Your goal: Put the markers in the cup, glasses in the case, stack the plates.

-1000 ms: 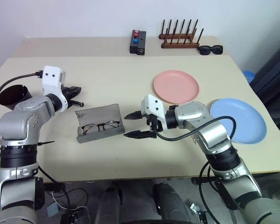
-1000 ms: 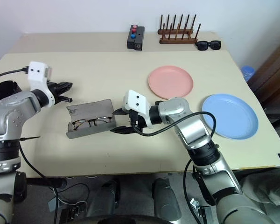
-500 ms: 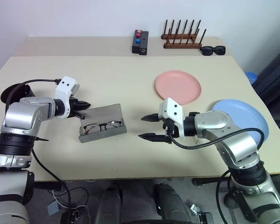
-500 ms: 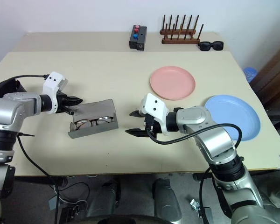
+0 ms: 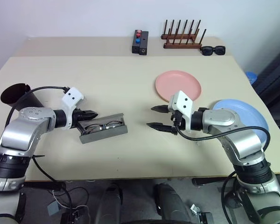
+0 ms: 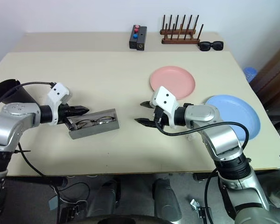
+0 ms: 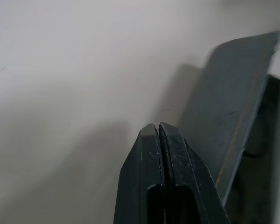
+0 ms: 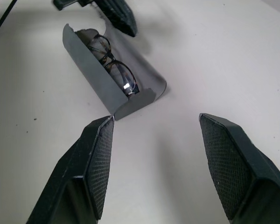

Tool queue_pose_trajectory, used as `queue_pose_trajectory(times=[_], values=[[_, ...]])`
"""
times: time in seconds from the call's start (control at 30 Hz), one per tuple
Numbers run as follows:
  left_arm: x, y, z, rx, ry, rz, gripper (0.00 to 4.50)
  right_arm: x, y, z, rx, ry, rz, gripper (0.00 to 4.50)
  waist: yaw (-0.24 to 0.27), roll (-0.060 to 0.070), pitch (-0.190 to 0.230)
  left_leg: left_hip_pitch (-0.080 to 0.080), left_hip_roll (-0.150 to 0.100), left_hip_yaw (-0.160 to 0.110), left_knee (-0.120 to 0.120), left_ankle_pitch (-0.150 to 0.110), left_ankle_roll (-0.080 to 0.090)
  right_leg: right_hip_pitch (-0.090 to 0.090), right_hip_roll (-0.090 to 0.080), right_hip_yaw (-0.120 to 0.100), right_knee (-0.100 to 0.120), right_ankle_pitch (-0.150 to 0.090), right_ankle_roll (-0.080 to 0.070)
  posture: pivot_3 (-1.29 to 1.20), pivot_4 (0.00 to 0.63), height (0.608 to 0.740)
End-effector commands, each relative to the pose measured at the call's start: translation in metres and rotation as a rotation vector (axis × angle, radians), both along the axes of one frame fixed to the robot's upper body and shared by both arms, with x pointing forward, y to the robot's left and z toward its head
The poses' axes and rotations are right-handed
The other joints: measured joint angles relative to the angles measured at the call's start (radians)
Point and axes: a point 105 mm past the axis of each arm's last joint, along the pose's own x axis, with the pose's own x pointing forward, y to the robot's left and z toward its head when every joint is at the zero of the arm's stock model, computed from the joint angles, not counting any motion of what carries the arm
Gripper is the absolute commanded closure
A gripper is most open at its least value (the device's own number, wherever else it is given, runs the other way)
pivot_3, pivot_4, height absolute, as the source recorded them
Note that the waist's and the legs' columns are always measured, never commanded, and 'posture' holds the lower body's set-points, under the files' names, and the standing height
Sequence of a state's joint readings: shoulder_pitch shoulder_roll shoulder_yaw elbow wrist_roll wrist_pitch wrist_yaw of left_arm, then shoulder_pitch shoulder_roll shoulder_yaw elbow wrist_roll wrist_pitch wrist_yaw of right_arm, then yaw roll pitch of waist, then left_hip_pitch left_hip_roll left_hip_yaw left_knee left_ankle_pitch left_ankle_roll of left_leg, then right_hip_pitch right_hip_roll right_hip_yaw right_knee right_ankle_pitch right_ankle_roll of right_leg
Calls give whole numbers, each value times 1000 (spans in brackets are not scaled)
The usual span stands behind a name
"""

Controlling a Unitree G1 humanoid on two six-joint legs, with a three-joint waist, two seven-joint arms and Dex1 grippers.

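- Case lies toward 9 o'clock on the table, its long axis running 9 to 3 o'clock; the lid stands half raised along the far edge.
- Left gripper, fingers pressed together, sits at the lid's 9 o'clock end, at or just beside it; contact cannot be told.
- Right gripper, fingers spread and empty, hangs apart at the case's 3 o'clock side, so the left arm is nearer for closing the lid.
- Glasses, thin dark wire with round lenses, lie lengthwise inside the grey case.
- Cup stands at 9 o'clock; pink plate and blue plate lie unstacked toward 2 to 3 o'clock.
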State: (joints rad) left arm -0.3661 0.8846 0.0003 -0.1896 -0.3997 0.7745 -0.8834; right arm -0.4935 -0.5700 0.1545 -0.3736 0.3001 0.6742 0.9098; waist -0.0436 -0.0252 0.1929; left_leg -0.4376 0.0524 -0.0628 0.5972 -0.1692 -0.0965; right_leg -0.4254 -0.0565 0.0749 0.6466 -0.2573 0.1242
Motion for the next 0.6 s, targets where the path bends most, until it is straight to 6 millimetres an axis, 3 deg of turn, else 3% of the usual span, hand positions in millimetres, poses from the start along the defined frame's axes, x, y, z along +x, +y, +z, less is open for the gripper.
queue_pose_trajectory(times=[0.03,0.27,0.43,0.5,0.57,0.6], values=[[-12,-6,8,15,-63,-46,4471,3,2,11,54,-22,-9,1559,-1,0,0,0,0,0,0,0,0,0,0,0,0,0,0,0,150,740],[-24,-10,3,22,-158,-57,4471,19,-3,14,115,-4,-93,1559,1,0,0,0,0,1,0,0,0,0,0,0,0,0,-1,0,150,740],[-15,-12,42,-206,-398,24,4471,58,-33,1,13,-32,-320,1559,2,0,0,0,0,1,1,0,0,0,0,0,0,0,-1,0,150,740],[-20,-18,45,-257,-421,14,4500,76,-50,-5,-56,-66,-428,1018,2,-1,0,0,0,1,2,0,0,1,0,0,-1,0,-1,0,150,740],[-26,-26,42,-279,-424,-3,4500,88,-60,-7,-101,-104,-487,196,1,0,0,0,0,1,1,0,0,1,0,0,-1,0,-1,0,150,740],[-28,-28,41,-283,-428,-9,4500,90,-63,-7,-110,-114,-496,35,1,0,0,0,0,1,1,0,0,1,0,1,-1,0,0,0,150,740]])
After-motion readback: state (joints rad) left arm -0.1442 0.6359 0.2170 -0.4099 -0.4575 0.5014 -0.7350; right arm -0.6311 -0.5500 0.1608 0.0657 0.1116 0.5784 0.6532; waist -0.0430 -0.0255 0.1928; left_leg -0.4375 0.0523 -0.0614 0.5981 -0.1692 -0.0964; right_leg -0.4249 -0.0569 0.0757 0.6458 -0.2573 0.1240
